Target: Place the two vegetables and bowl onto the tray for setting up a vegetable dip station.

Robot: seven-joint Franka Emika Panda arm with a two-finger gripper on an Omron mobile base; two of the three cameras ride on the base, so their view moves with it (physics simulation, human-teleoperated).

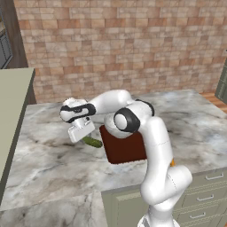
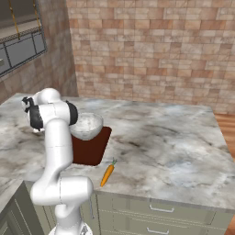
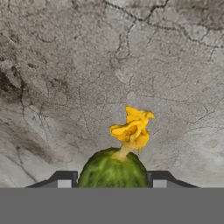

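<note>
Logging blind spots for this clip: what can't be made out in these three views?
- Fingers: in the hand view the cucumber covers their grip, so contact is unclear.
- Gripper: its fingers are too small in the left base view.
- Tray: the arm hides its left part in the right base view.
- Bowl: the arm partly covers it.

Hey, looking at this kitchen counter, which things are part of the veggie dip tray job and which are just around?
Part of the job:
- dark-green oblong cucumber, between the gripper fingers
- slim orange carrot, lying on the counter
- round grey-speckled white bowl
- flat reddish-brown rectangular tray

Just around:
- grey-veined marble counter
- brick wall
- drawer fronts
</note>
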